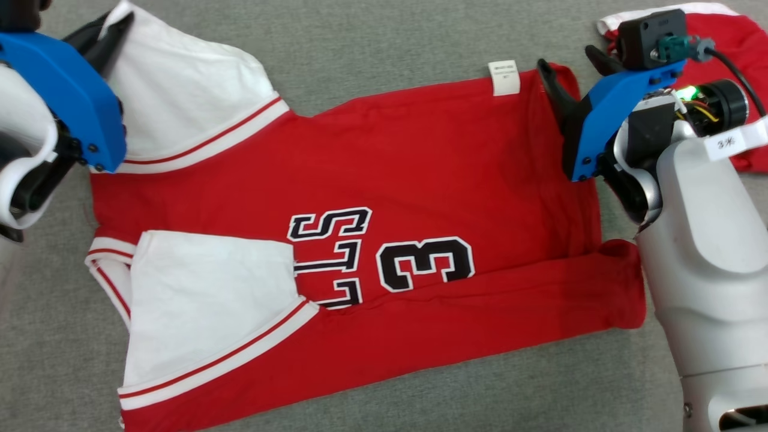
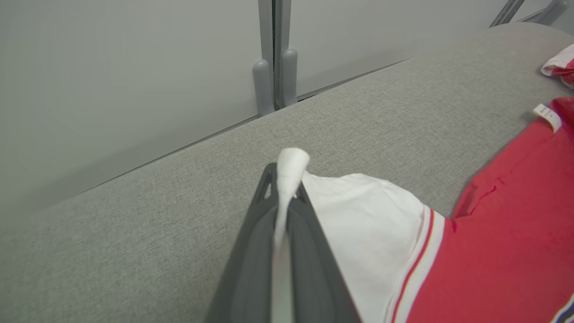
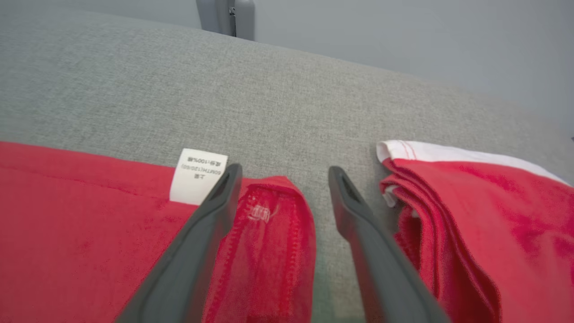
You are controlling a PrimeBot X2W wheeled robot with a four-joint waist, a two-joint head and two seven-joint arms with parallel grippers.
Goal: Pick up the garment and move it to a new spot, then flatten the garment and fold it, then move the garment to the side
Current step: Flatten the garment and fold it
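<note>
The garment (image 1: 420,180) is a red jersey with white sleeves and black lettering, spread on the grey cloth surface (image 1: 372,48). Its near long edge and near sleeve (image 1: 204,300) are folded over onto the body. At the upper left, my left gripper (image 1: 119,29) is shut on the tip of the far white sleeve (image 1: 180,90). In the left wrist view that white cloth (image 2: 287,170) is pinched between the closed fingers of the left gripper (image 2: 284,181). My right gripper (image 1: 573,69) stands open over the jersey's far right corner (image 3: 273,215), beside the white label (image 3: 197,175). The right gripper (image 3: 284,172) holds nothing.
A second folded red and white garment (image 1: 738,36) lies at the far right (image 3: 471,202), close to my right gripper. The grey surface ends at a pale wall with a grey post (image 2: 273,58). Bare grey cloth runs along the far side.
</note>
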